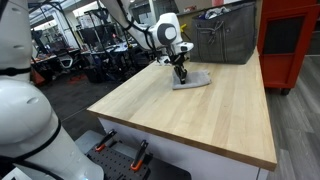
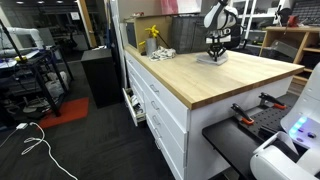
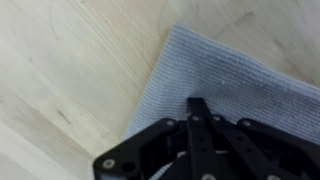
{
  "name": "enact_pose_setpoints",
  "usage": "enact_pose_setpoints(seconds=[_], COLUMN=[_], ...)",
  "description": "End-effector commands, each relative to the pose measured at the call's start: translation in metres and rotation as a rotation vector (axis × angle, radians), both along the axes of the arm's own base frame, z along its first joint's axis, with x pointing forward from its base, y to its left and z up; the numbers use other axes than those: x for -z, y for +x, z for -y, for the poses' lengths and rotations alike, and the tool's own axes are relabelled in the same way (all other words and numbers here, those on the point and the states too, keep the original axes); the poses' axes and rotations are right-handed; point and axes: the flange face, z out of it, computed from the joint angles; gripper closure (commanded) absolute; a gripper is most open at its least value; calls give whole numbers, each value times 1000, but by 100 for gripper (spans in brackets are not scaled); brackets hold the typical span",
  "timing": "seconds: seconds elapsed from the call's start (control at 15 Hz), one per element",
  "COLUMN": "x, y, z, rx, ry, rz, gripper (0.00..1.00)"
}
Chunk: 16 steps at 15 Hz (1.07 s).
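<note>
A grey ribbed cloth [image 1: 196, 80] lies on the wooden tabletop [image 1: 190, 125], towards its far end, and shows in both exterior views [image 2: 213, 60]. My gripper [image 1: 181, 72] points straight down onto it [image 2: 214, 52]. In the wrist view the black fingers [image 3: 198, 102] are closed together, with their tips on the cloth [image 3: 235, 75] near its corner. The cloth lies mostly flat around them. The contact point itself is hidden by the fingers.
A grey fabric bin [image 1: 225, 35] stands behind the cloth, and a red cabinet [image 1: 290, 40] is beside the table. A yellow object [image 2: 152, 33] and a crumpled white cloth sit at the table's far corner. The table [image 2: 195, 80] has white drawers below it.
</note>
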Motion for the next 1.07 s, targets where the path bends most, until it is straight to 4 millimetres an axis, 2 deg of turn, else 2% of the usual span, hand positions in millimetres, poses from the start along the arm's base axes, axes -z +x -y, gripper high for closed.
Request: enact_pose_setpoints(seconds=[0.0,0.33,0.47,0.6,0.8,1.0], x=[8,18,16,8,-9,-35], y=[-45,-82,-96,-106,-111,-102], z=[-41,-127,-155,-174,-177,-157], rx=[9,23,15,9,65,145], ry=[68,132,142,135,87,10], rz=[-42,-75,-83,-87,-83,-32], gripper=[100,100,100,100,100,100])
